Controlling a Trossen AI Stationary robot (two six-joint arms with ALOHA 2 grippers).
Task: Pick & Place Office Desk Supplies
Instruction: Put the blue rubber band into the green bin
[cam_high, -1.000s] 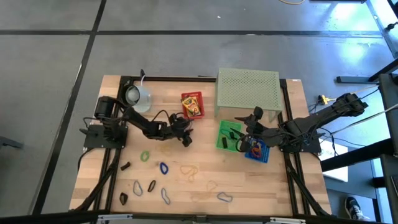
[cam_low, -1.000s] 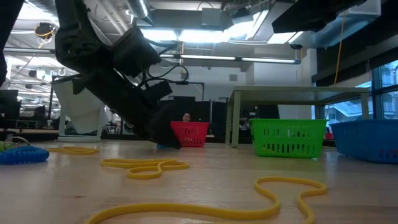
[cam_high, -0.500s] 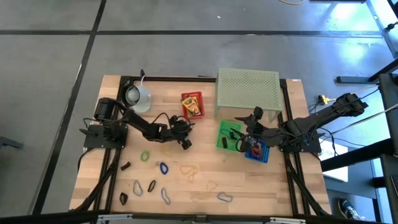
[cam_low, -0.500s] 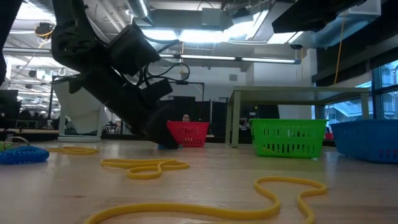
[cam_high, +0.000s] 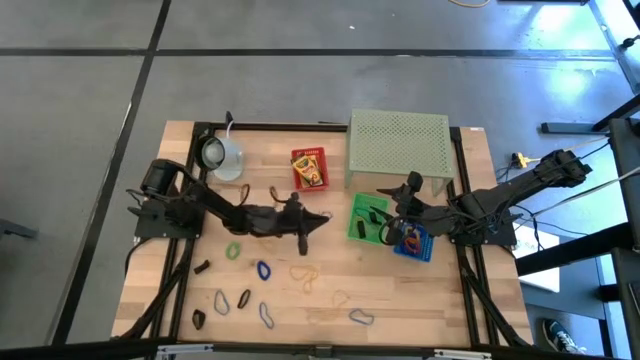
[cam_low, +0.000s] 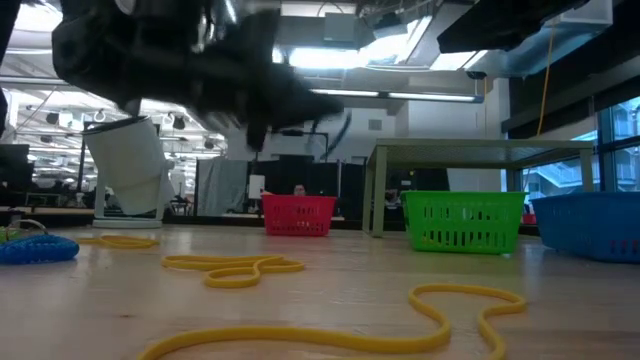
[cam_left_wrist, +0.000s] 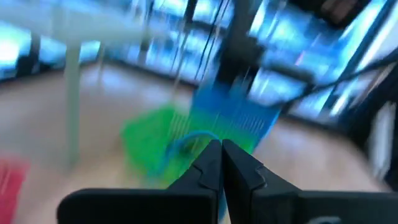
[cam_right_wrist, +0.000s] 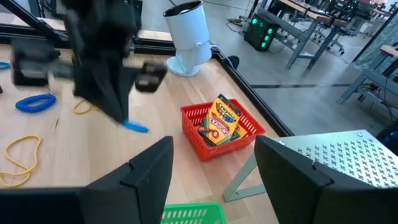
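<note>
Lifted off the bench and swung toward the green basket since a second ago, left tool now clamped on a blue loop. Right tool spread wide above the baskets. Elsewhere loose loops, yellow box in a red basket; beyond, an open workshop.

Pale wood-grain tabletop, light planks. The little basket is red with a yellow printed box in it, green and red on the label. There's also a bright green basket and a blue basket. Big stand is pale green, dotted all over with holes. Mug thing is white. Loops: yellow, blue, green. The left tool has a blue loop in it.
</note>
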